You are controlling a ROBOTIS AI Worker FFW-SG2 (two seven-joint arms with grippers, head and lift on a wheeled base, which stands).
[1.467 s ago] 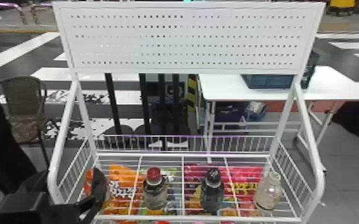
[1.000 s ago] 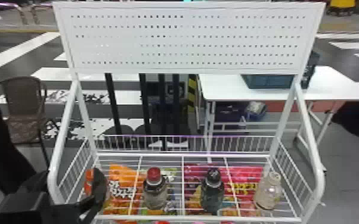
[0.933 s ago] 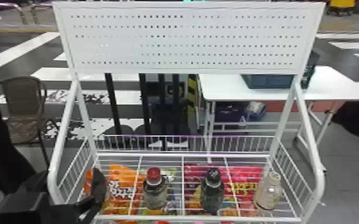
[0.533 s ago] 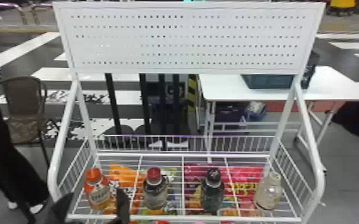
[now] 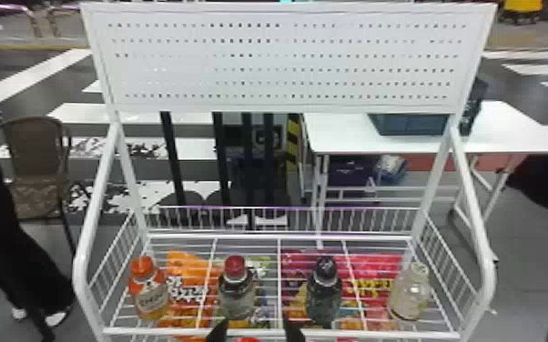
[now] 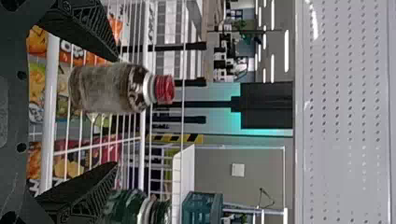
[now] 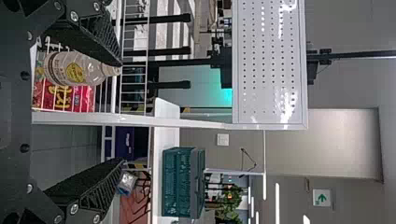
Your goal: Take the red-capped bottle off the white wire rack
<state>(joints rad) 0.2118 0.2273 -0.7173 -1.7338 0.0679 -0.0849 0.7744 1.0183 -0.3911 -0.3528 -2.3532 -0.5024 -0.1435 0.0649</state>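
On the rack [image 5: 159, 332], the red-capped bottle [image 6: 105, 88] could topple if the left gripper [image 6: 116, 112] (jaws apart) closes off-centre.

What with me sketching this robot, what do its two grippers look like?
The left gripper and right gripper are both black, each with two tapering, wedge-shaped fingers with latticed sides, and a palm plate pierced by round holes. Pale bolt heads dot the right one's finger bases.

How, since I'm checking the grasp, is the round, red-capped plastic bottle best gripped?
I'd grip the red-capped bottle by its body below the neck, from the front of the white wire rack with the left gripper: it stands upright, near-cylindrical, with gaps on both sides.
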